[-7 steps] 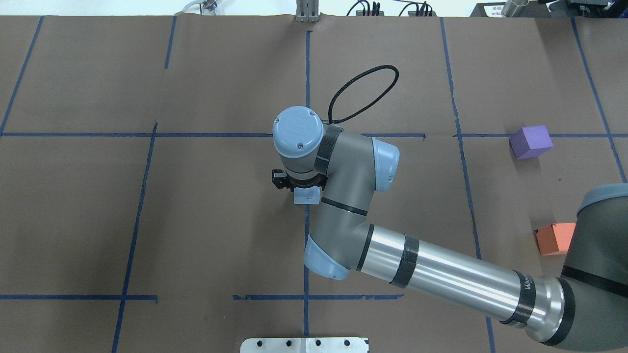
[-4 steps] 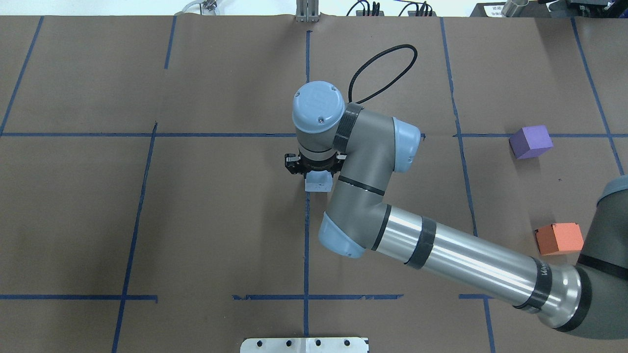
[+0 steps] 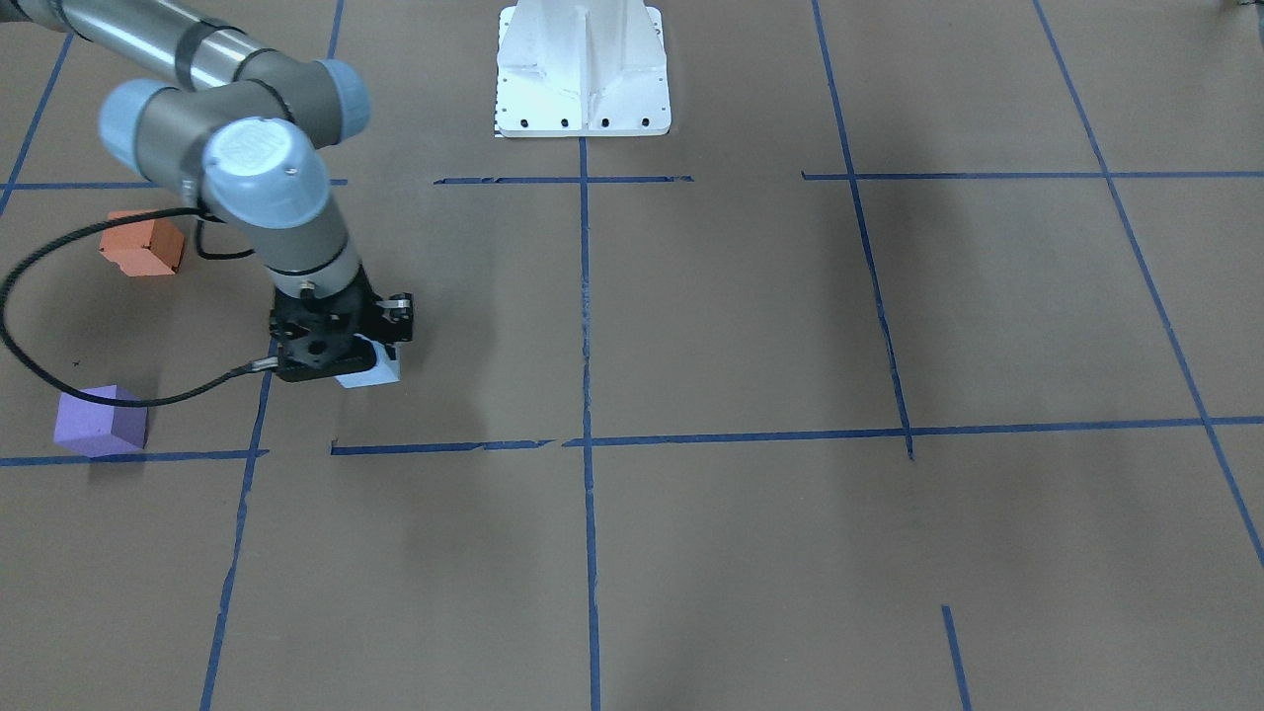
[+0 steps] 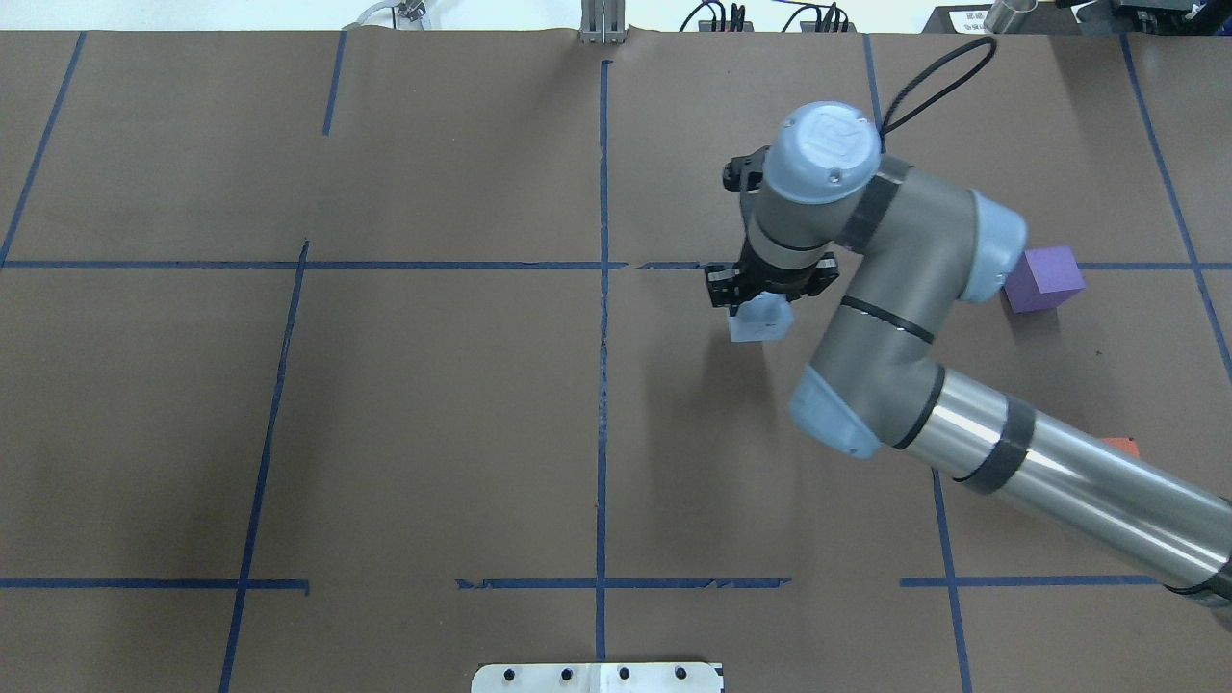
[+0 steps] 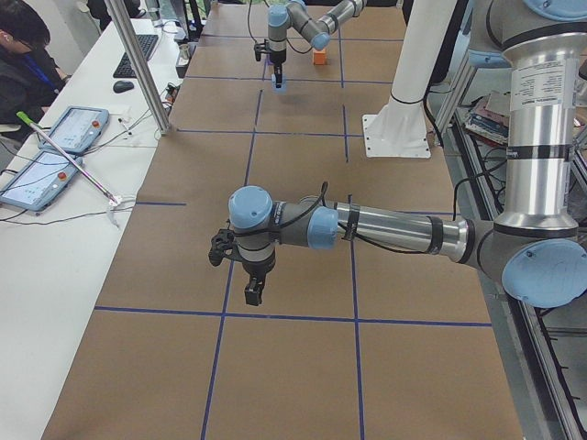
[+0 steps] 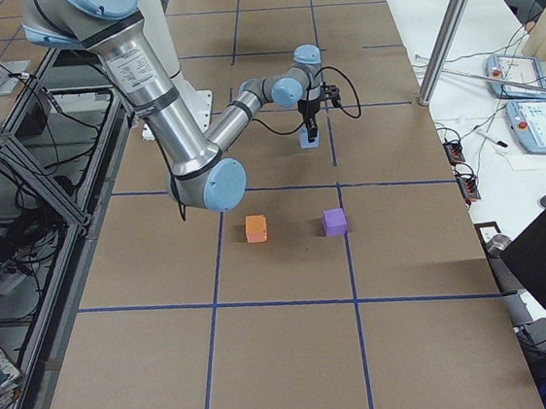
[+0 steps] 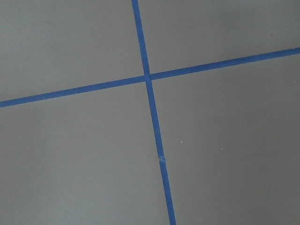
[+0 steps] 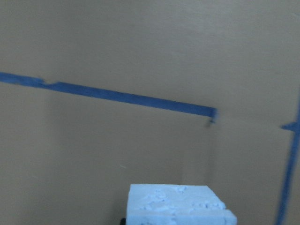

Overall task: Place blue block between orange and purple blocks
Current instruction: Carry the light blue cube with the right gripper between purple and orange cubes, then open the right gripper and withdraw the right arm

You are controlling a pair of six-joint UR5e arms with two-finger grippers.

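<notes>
Blue block [image 4: 758,320]: one, pale blue, clamped at the tip of the right gripper [image 4: 765,296]. It sits over the brown paper just beside a blue tape line, and whether it touches the paper cannot be told. The right wrist view shows its chipped top face at the bottom edge.
Orange block [image 3: 143,245]: one, resting on the table [image 4: 433,414] near the robot's side. In the overhead view the right arm hides all but a sliver of it.
Purple block [image 3: 99,422]: one, resting on the table farther from the robot than the orange block, just beside a tape line.
Gap between orange and purple: bare paper, with the blue block well apart from it, toward the table's middle.
Right gripper: points straight down, with its fingers a little over half open on the blue block.
Left gripper [image 5: 252,291]: points down over a tape line far from all three blocks. It appears only in the left side view, so its jaw spacing cannot be told.
Left wrist view: one crossing of two tape lines on bare paper.
Arms: two.
White mount [image 3: 583,69]: one, at the robot's edge of the table.
Operator [image 5: 23,55]: one, seated at the side bench.
</notes>
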